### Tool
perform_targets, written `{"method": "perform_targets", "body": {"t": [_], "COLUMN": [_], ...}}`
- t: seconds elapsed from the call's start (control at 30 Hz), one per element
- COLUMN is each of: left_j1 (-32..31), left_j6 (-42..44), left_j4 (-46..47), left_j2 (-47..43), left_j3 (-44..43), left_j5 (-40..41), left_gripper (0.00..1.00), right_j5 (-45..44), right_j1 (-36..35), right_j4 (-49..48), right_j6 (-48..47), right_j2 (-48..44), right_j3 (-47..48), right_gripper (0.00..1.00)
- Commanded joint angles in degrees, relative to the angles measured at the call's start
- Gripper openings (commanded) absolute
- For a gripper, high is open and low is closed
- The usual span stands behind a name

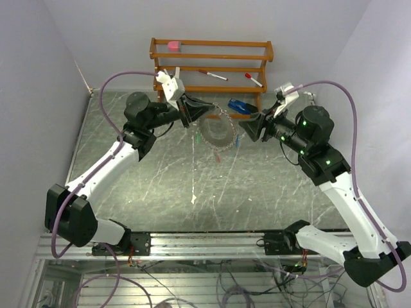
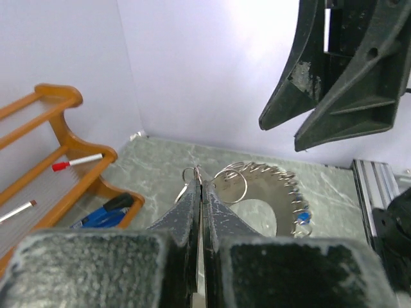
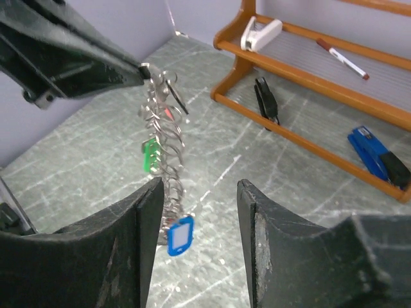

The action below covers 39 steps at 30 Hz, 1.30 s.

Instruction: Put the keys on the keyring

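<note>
From the near edge of the counter (image 1: 167, 192) the left arm (image 1: 103, 167) and right arm (image 1: 350, 192) reach toward the far edge. The left tool (image 1: 207, 110) is clamped on the keyring (image 1: 217, 128), dangling it above the far middle; the right tool (image 1: 249, 128) faces it, fingers apart, empty. A green-tagged key (image 3: 149, 155) and blue-tagged key (image 3: 180, 235) seem already threaded; whether any remain I cannot tell

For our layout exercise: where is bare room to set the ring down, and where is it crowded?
Free: tabletop between left arm and right arm, nearer than the keyring. Crowded: far middle, where left gripper, right gripper and wooden rack meet.
</note>
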State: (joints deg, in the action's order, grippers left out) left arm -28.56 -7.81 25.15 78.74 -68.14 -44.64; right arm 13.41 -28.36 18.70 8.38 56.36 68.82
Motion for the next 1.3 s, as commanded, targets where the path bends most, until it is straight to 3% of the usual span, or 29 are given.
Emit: {"method": "perform_targets", "body": {"t": [0.0,0.3,0.7,0.93,1.03,1.27], "left_j1": [0.6,1.1,1.2,1.2,1.3,0.7], "left_j6": [-8.2,-9.2,-11.8,-15.0,-15.9,-17.4], "left_j4": [25.1,32.8,39.5,41.7,42.2,43.2], "left_j2": [-3.5,-5.2,-5.1,-7.4,-7.8,-7.5], "left_j3": [4.0,7.8,7.5,11.6,12.7,14.2], "left_j5": [4.0,7.8,2.6,3.3,3.2,4.2], "left_gripper": [0.07,0.07,0.07,0.07,0.07,0.07], "right_j5": [7.7,20.5,34.2,49.2,51.7,52.4], "right_j1": [2.4,6.5,10.3,12.6,12.6,12.3], "right_j4": [-5.0,-9.4,-14.6,-37.7,-42.3,-44.8], "right_j6": [2.6,7.2,11.0,25.2,28.5,29.2], "right_j2": [3.0,9.5,12.8,14.7,16.3,16.2], "right_j3": [4.3,9.8,15.2,7.4,6.9,5.3], "right_gripper": [0.48,0.44,0.43,0.31,0.25,0.33]}}
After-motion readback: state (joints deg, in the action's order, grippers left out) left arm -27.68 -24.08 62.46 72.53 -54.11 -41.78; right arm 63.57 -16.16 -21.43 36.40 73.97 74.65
